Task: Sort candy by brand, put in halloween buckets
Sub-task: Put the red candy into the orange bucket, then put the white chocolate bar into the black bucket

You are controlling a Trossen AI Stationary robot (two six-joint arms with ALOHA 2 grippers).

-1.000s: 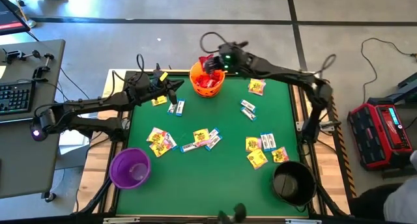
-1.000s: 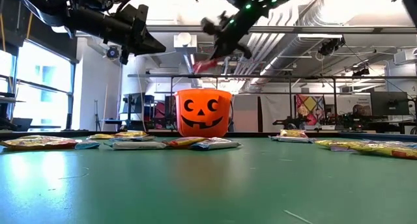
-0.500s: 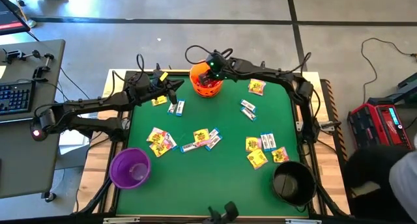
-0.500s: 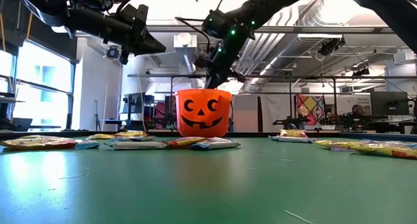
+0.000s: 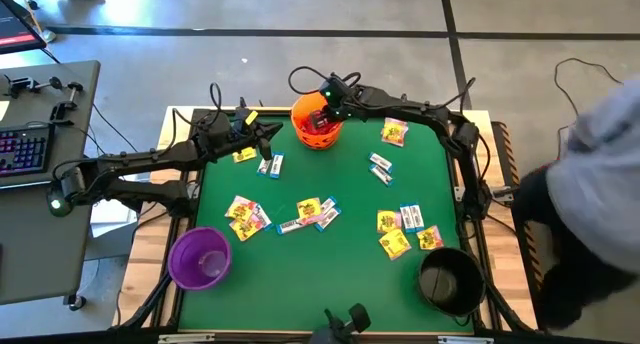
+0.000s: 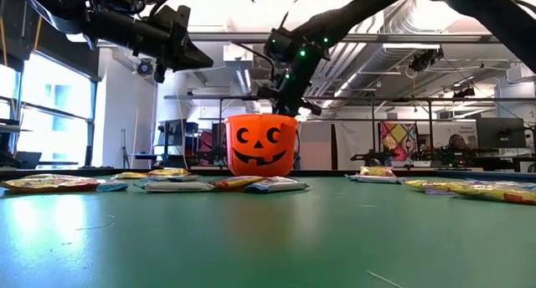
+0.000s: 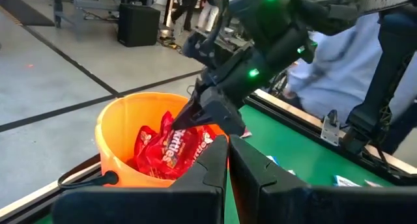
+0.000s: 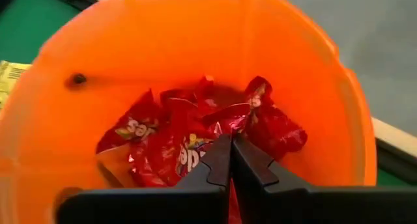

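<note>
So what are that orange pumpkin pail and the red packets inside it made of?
The orange pail looks like smooth moulded plastic: its wall glows evenly and carries a moulded seam. The red packets look like thin glossy plastic wrapper, crinkled and catching light, though that is only a guess.

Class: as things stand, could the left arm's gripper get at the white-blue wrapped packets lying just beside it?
Probably yes: the left gripper hangs shut just beside the white-blue wrapped packets, nothing lying between.

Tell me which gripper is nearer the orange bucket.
Right. The right gripper reaches into the orange bucket from above, over the red candy; the left gripper hovers just beside it.
</note>
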